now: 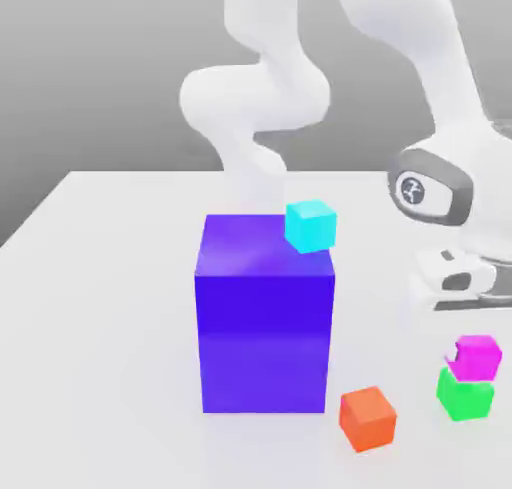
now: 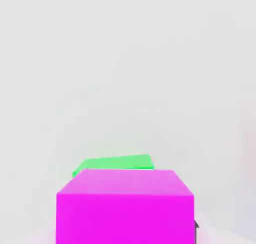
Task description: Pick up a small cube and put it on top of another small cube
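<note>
Small bright magenta-pink cube (image 1: 478, 354) sits on top of the small bright green cube (image 1: 464, 395), touching, near the table's front edge on the exterior view's right. It is twisted a bit and offset against the green one, not flush. In the hand view the magenta cube (image 2: 125, 208) is close up, with a strip of the green cube (image 2: 116, 162) showing past its far edge, which fits the offset.

White two-finger gripper (image 1: 462, 295) is down at the stack, its fingers around the magenta cube by the look of it. Jaw state: cannot tell, the fingers are not clearly readable, and I can't say whether anything is gripped.

Judgement: the stack looks made, so the task is at or near its end; the hand sits above probably because the placing was done from straight overhead. Risk: the skewed overlap could tip if nudged.

Distractors: big glossy blue-violet block (image 1: 264, 317) at centre of the white table (image 1: 90, 307), small cyan cube (image 1: 311, 225) at its top far corner, small orange cube (image 1: 368, 417) on the table just beside the block's front right, well apart from the stack.
</note>
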`<state>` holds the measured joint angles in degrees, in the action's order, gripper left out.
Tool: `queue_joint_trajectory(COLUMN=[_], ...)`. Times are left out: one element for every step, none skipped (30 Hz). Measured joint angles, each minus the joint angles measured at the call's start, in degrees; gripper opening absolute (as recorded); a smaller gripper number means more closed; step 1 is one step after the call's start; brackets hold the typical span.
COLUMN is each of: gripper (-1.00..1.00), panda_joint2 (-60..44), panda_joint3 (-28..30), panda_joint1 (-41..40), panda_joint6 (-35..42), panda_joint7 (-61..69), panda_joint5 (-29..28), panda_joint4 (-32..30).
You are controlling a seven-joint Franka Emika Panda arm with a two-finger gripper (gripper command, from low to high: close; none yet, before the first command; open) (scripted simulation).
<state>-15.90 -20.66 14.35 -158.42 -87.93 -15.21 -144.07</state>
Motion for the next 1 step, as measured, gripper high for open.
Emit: queue_joint_trajectory(gripper=[1.00], panda_joint2=[0.0], panda_joint3=[0.0], panda_joint1=[0.0], panda_joint6=[0.0], panda_joint7=[0.0], panda_joint5=[0.0], panda_joint4=[0.0])
